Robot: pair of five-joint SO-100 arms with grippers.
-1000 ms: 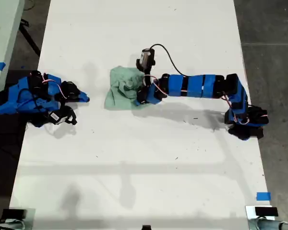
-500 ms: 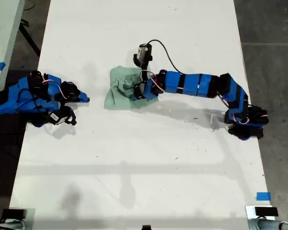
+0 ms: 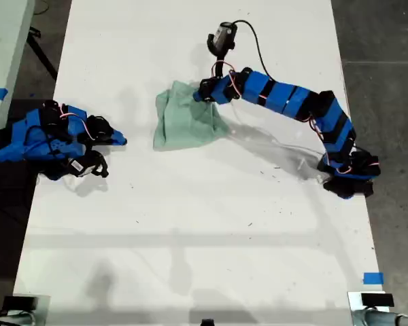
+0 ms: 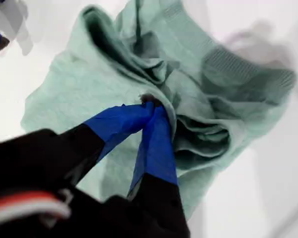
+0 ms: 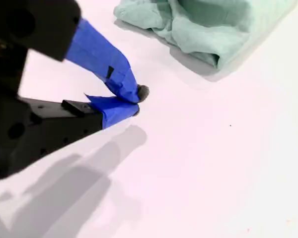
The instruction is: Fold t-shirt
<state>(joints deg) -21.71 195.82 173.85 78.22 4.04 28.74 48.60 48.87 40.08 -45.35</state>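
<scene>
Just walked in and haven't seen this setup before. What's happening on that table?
My first gripper is shut on a fold of the crumpled t-shirt, lifting that part off the white table. My second gripper sits shut and empty at the exterior view's left, clear of the cloth. The shirt is not yet folded.

A long white tabletop [image 3: 190, 224] stands on a grey concrete floor [image 3: 387, 41]; blue tape [image 3: 372, 278] marks its near-right corner in the exterior view.

My second gripper [image 5: 134, 101] sits closed and empty on the table [image 5: 213, 168]; the t-shirt [image 5: 208, 27] lies bunched well ahead.
</scene>
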